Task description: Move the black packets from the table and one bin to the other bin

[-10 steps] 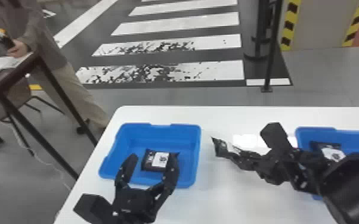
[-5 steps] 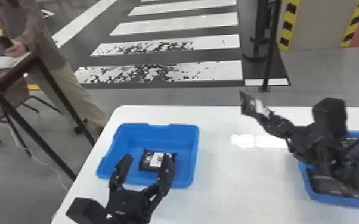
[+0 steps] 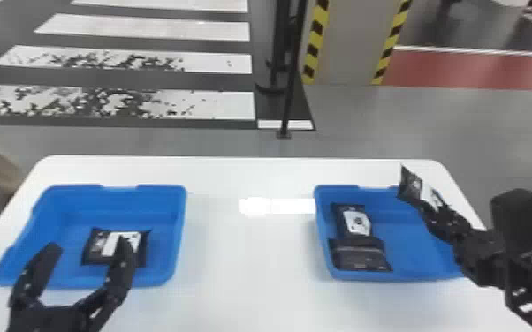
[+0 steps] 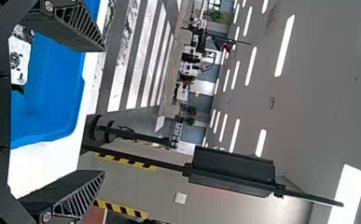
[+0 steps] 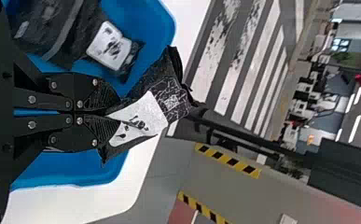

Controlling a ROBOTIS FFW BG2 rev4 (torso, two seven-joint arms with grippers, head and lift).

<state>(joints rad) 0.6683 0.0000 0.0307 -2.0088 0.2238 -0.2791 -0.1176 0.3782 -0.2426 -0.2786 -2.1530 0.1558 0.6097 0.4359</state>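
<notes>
Because the right gripper has its jaws clamped on only one end of a black foil packet, much of the packet sticks out free and could twist or slip. Held above the far part of the right-hand blue bin, it might catch on the rim if let go too far out, and end up on the white desk or the floor. Set down too near the inner side, it would pile onto the labelled packet and the dark packet, which touch each other there.

Over at the left-hand blue bin, the left gripper waits with jaws wide apart; a low reach could bump the near wall before getting to the last packet, lying label up inside. Beyond the desk, the black pole and the striped pillar look clear of both arms' work.
</notes>
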